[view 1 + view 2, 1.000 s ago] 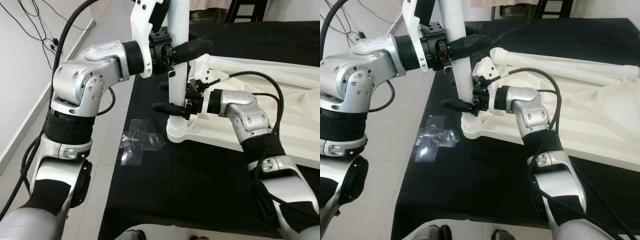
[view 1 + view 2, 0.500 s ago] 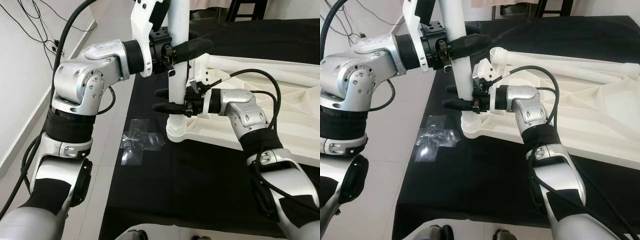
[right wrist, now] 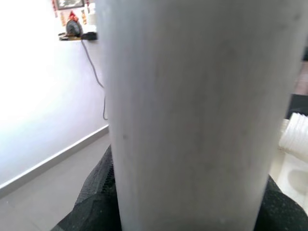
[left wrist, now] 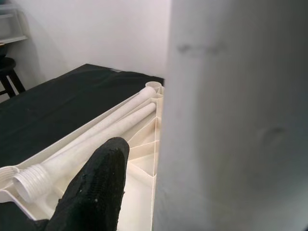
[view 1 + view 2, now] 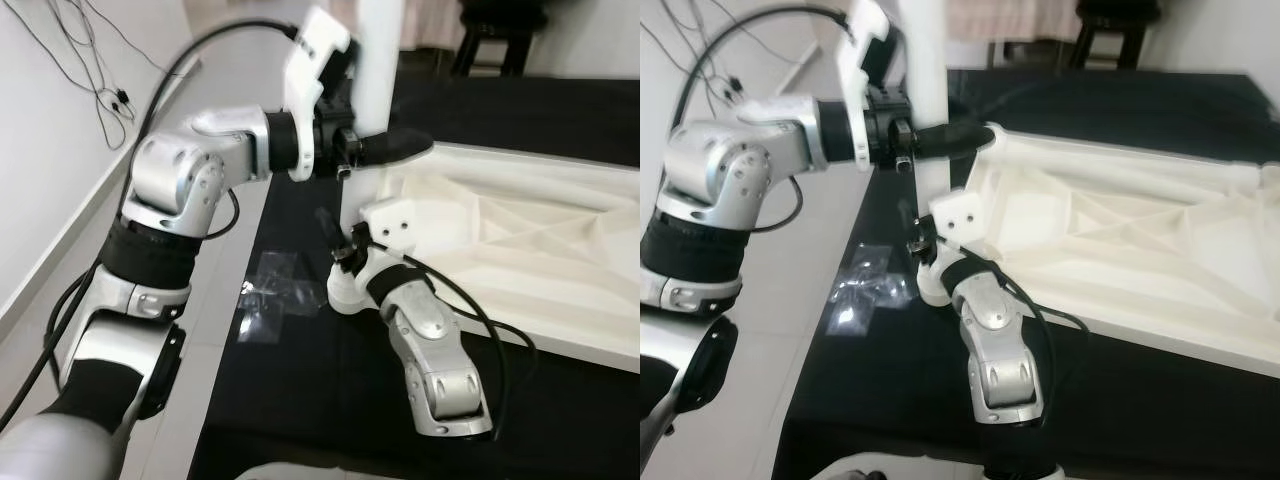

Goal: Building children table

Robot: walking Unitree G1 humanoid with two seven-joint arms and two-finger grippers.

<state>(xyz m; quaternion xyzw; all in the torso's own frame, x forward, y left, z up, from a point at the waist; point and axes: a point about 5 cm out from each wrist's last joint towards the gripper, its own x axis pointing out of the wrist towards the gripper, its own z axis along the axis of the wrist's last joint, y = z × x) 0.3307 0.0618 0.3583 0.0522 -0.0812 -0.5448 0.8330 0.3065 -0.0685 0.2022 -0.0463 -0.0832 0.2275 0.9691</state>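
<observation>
**Leg upright at the corner socket, both arms on it**

Here the white table leg (image 5: pixel 378 60) stood upright in the upper middle of the frame, its long axis vertical and its lower end seated at the corner socket (image 5: pixel 343 290) of the upturned white tabletop (image 5: pixel 520 250). That alignment — the leg's axis straight over the socket — was the relation the next move seemed to turn on, probably a twist or a push to seat the leg fully.

The left jaws (image 5: pixel 385 148) reached in from the left at mid-height of the leg, clamped across it, with one black finger (image 4: pixel 96 187) lying beside the white shaft in the left wrist view. The right jaws (image 5: pixel 335 240) sat lower, near the centre of the frame just above the socket, and looked closed around the foot of the leg; in the right wrist view a dark pad showed behind the shaft (image 3: pixel 192 115). The right arm was thus nearer the joint, the left nearer the leg's middle.

The tabletop lay underside up on the black surface (image 5: pixel 330 400), stretching to the right. Two spare legs (image 4: pixel 96 130) lay side by side inside it, towards the upper right. A crumpled clear plastic bag (image 5: pixel 275 295) lay at the surface's left edge, just left of the socket — close, but not in the leg's path. Cables (image 5: pixel 90 60) hung on the wall at upper left.
</observation>
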